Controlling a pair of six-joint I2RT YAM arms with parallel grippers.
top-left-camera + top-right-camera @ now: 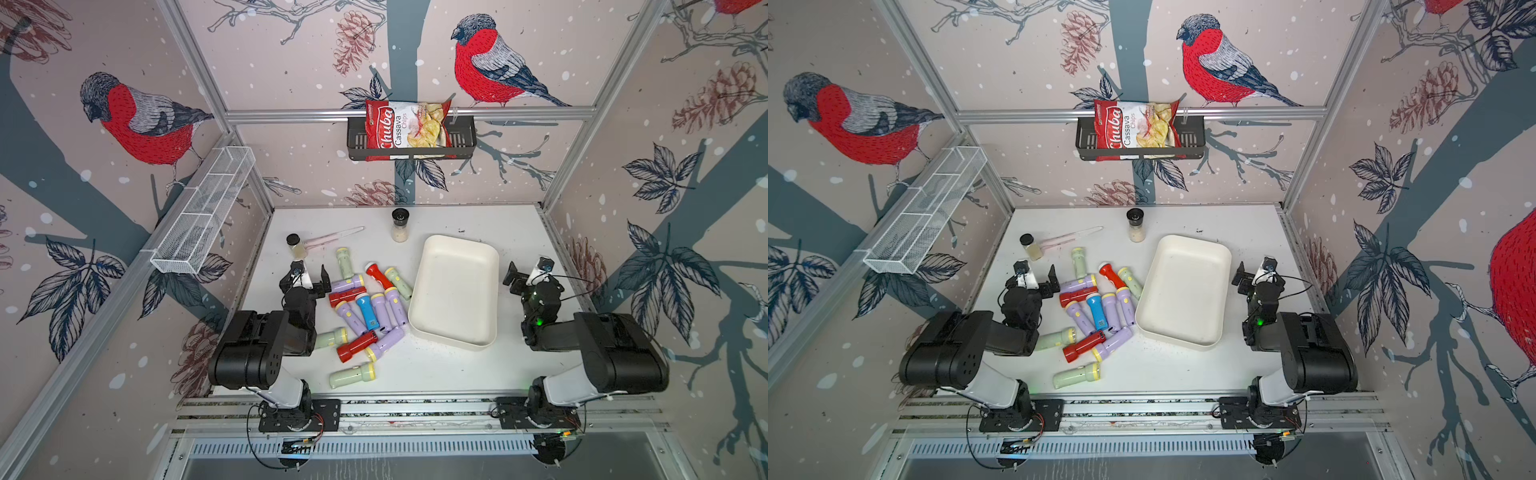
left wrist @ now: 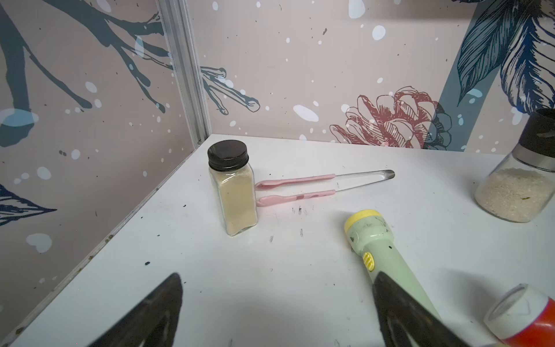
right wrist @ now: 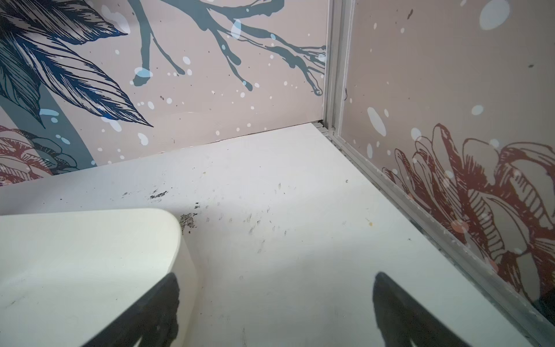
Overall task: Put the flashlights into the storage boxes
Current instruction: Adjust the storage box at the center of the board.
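Top views, left to right. A white mesh basket hung on the side wall at upper left. Below it on the tabletop a square spice jar stood upright, with pink tongs lying just beside it.

The left claw was just left of the pile, jaws wide apart and gripping nothing. The left wrist view showed the same. Both fingers were spread over bare tabletop, and a pale green flashlight lay partly behind one of them.

At centre, the flashlights lay in a loose heap on the tabletop, many touching or overlapping. They were lilac, red and pale green, with the blue flashlight in the middle. A lone green flashlight lay apart at the lower edge of the heap. All were outside the cream tray.

A round jar stood upright at upper centre. Above it on the back wall, a black basket held a chips bag.

The cream tray sat right of the heap, with one green flashlight just beside its left wall.

The right claw was just right of the tray, jaws apart and empty. In the right wrist view a tray corner showed partly behind one finger.
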